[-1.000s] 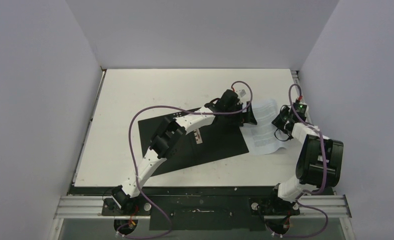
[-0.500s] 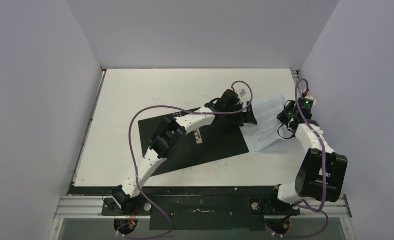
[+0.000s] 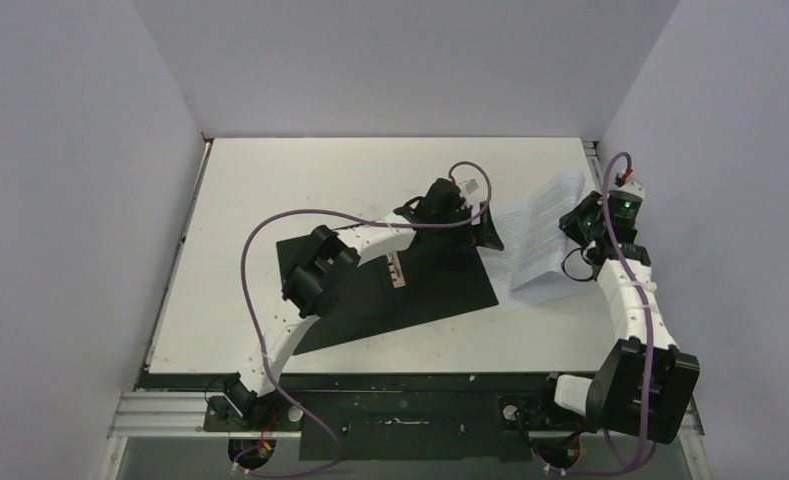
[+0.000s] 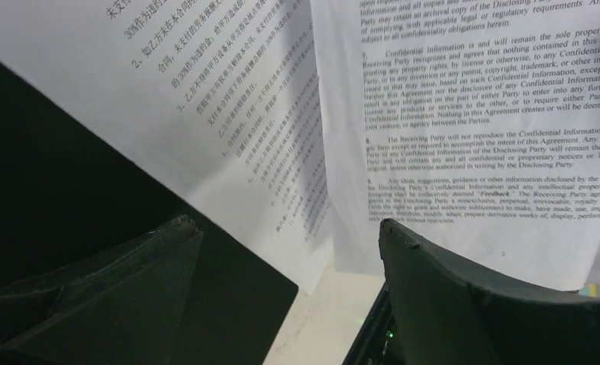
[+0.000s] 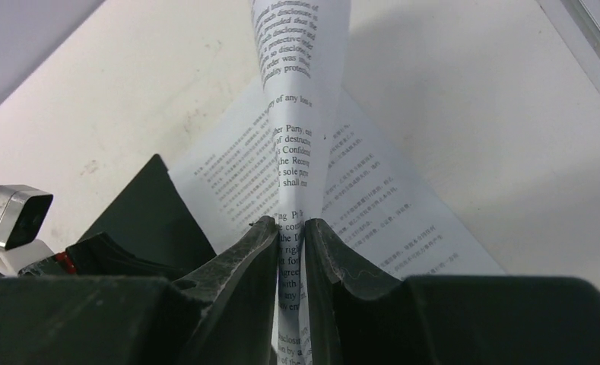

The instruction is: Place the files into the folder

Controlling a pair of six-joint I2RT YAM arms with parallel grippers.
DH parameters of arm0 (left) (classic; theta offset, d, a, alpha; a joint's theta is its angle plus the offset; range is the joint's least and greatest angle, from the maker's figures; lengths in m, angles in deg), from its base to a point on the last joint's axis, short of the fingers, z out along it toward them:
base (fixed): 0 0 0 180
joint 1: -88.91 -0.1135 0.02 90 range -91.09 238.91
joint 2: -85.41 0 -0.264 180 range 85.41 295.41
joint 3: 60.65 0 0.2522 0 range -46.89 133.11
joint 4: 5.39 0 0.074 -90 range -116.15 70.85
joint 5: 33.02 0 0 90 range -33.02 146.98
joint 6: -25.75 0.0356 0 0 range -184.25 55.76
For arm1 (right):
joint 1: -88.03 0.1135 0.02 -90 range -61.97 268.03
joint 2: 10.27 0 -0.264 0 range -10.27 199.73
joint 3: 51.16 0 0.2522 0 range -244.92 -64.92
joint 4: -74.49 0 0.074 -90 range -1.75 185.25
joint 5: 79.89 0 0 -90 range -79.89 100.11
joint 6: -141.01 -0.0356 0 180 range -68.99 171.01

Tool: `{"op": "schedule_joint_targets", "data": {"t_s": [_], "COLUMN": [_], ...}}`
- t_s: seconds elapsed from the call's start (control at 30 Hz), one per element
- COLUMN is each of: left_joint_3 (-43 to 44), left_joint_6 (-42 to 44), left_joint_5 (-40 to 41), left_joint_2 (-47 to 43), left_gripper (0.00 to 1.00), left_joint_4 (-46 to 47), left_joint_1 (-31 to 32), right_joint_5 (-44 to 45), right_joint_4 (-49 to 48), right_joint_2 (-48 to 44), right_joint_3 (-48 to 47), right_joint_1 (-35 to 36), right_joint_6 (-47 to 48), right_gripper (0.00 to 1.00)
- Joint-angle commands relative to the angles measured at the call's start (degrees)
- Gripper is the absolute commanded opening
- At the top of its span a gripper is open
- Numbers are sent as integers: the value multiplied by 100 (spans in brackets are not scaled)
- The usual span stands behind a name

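Files (image 3: pixel 542 262) sit between our hands on bench (image 3: pixel 300 190). Right hand (image 5: pixel 290 228) pinches raised top sheet. Left hand (image 4: pixel 289 251) gapes wide, holding nothing, over folder (image 3: pixel 440 290) edge. Step, we judge: lifting sheets. Next: carry them toward left hand, onto folder, without creasing.

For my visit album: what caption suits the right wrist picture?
The right gripper pinches one printed sheet upright above a second sheet lying flat on the table.
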Motion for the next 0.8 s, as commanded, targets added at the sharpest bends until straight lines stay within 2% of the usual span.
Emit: {"op": "schedule_joint_targets", "data": {"t_s": [0.0, 0.43, 0.77], "left_joint_3": [-411, -1964, -3629], "left_joint_6": [-174, -497, -731], "left_joint_5": [-164, -299, -353], "left_joint_2": [-1058, -2630, -4093], "left_gripper": [87, 88, 88], "left_joint_4": [581, 1193, 1744], "left_joint_1": [-218, -458, -869], "right_joint_5": [-359, -1186, -2108], "right_joint_4": [-89, -116, -710], "right_joint_2": [-370, -1186, -1446], "right_joint_3": [-275, -581, -535], "right_joint_1": [37, 355, 944], "right_joint_6": [-150, -363, -893], "right_gripper": [21, 19, 20]}}
